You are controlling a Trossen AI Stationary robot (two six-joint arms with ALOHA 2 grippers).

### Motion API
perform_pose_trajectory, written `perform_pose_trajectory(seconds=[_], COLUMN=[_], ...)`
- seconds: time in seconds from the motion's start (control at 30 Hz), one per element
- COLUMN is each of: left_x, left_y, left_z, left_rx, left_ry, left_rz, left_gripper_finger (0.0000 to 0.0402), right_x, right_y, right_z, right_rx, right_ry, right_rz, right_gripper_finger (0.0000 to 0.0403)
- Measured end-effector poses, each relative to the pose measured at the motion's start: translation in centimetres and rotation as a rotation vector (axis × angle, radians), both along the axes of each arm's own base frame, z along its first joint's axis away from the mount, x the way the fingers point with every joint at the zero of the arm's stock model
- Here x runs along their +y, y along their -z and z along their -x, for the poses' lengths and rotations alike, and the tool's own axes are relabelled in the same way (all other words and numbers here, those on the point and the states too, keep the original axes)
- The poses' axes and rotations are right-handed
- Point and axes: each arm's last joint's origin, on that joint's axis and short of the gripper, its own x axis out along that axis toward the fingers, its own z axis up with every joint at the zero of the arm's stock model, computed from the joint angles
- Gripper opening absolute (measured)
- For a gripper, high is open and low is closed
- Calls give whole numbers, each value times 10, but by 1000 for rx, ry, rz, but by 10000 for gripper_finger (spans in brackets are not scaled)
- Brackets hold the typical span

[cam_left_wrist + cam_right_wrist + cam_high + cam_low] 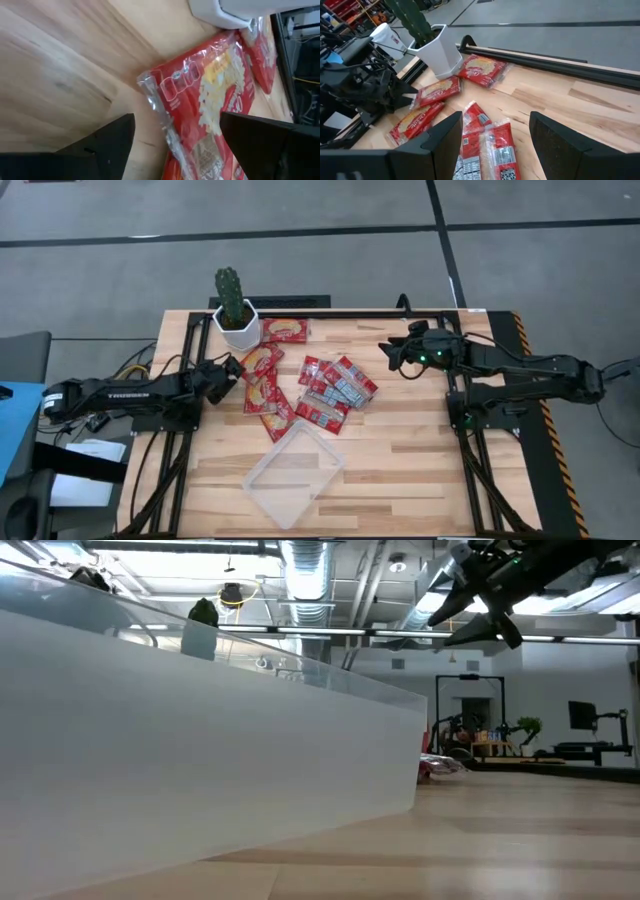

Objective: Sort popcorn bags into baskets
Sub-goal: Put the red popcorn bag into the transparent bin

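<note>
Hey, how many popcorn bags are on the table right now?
About 8 popcorn bags: one beside the cactus pot, three by the left gripper, roughly four overlapping mid-table; some may be hidden.

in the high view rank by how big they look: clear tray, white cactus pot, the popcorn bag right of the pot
1. The clear tray, plainly the largest, wide enough for several bags.
2 and 3. The white cactus pot and the popcorn bag beside it look about alike in footprint; too close to rank.
</note>
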Motion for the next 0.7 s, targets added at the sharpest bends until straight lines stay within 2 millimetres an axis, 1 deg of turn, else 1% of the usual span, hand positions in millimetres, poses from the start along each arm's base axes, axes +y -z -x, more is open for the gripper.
perform_pose_trajectory(seconds=[0.17, 0.47, 0.57, 0.7], left_x=[4, 14, 15, 16], left_y=[1, 6, 10, 14], left_z=[-7, -15, -16, -16], left_rx=[-35, -57, -45, -20], left_ry=[10, -46, -69, -78], left_rz=[5, 10, 48, 64], left_gripper_finger=[274, 265, 238, 170], right_x=[0, 0, 0, 0], right_y=[0, 0, 0, 0], right_z=[0, 0, 0, 0], right_rx=[0, 1, 1, 1], right_ry=[1, 1, 3, 3], right_rz=[0, 1, 1, 1], right_gripper_finger=[255, 255, 255, 255])
